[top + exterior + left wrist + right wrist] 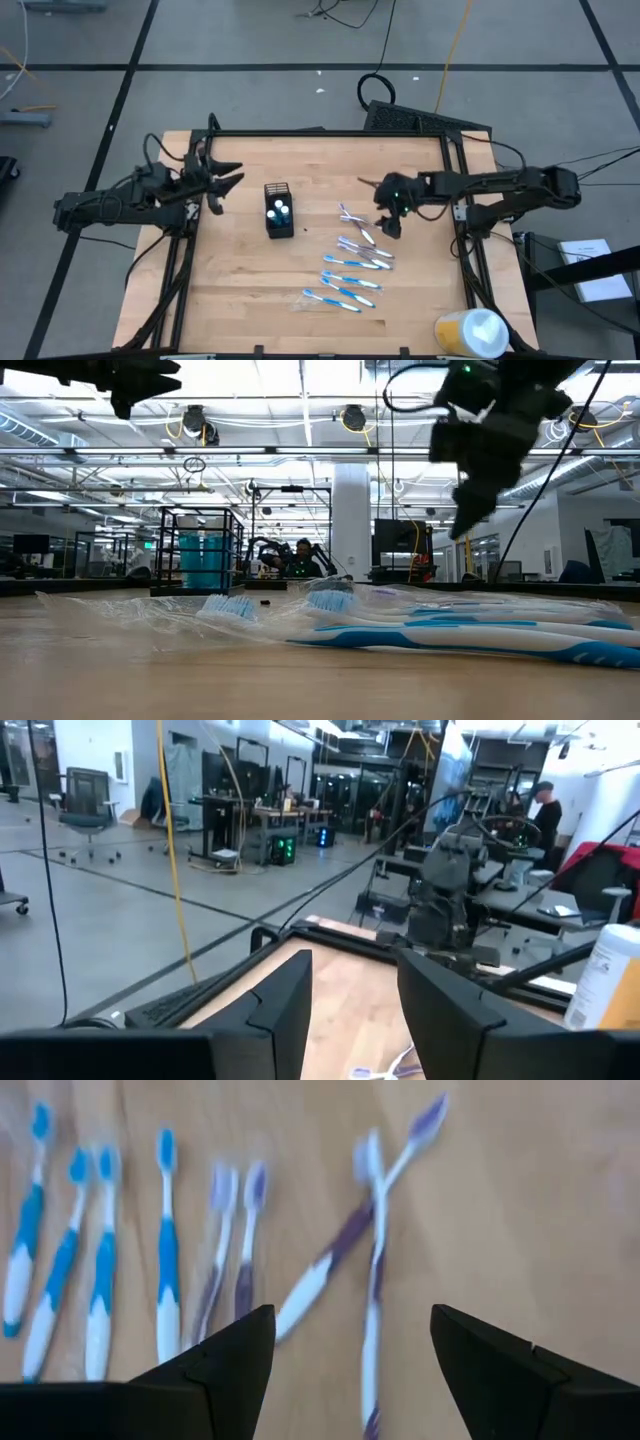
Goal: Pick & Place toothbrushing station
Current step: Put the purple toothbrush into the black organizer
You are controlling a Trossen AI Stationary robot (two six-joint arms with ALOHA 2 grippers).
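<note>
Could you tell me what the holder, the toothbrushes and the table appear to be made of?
Holder: looks like black wire mesh, probably metal; in the low view you can see through its grid walls.
Toothbrushes: likely glossy moulded plastic, blue or purple with white; some seem to lie in clear film wrap.
Table: light wood, matte, with visible plank seams and grain.

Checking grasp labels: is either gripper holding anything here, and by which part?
Nothing is held. The right gripper is open above the toothbrushes; the left gripper is open and empty, off to the side of the mesh holder.
</note>
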